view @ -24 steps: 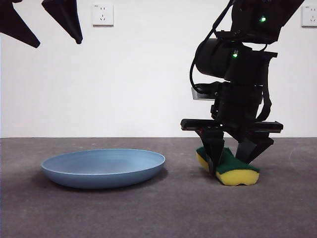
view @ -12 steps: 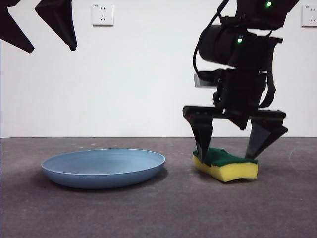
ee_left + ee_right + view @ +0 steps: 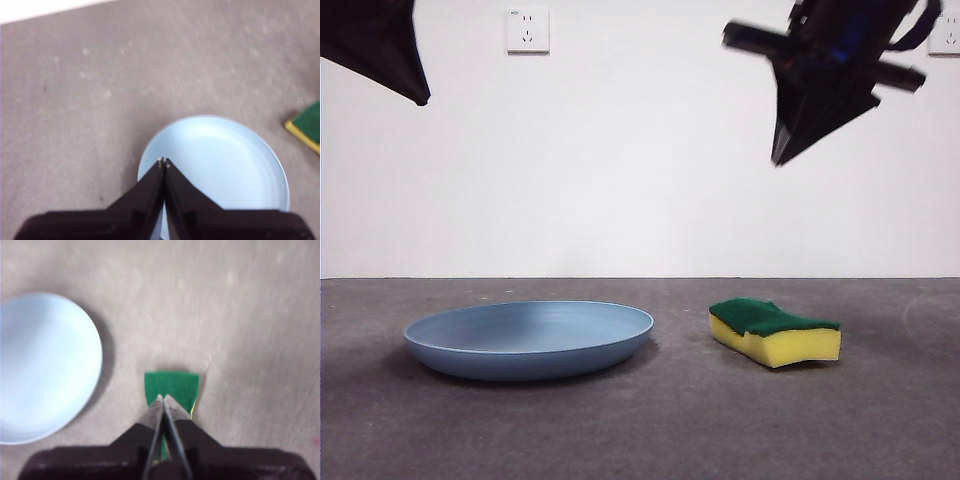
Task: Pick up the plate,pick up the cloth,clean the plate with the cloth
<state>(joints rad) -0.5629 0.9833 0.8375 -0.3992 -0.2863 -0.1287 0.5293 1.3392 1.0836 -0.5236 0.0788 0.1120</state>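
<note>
— Front view: where are the plate (image 3: 528, 338) and the cloth (image 3: 775, 331)?
— Both flat on the grey tabletop (image 3: 660, 430), side by side and apart, neither one held.
— And the jaws?
— The right gripper (image 3: 163, 397) hangs high above the cloth, jaws together. The left gripper (image 3: 164, 162) hangs high over the plate, jaws together too.

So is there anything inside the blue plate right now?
Nothing shows inside the plate: both wrist views show a bare, pale bowl. The left gripper, jaws shut, hides a sliver of it. The sponge lies beside it on the table, apart.
</note>
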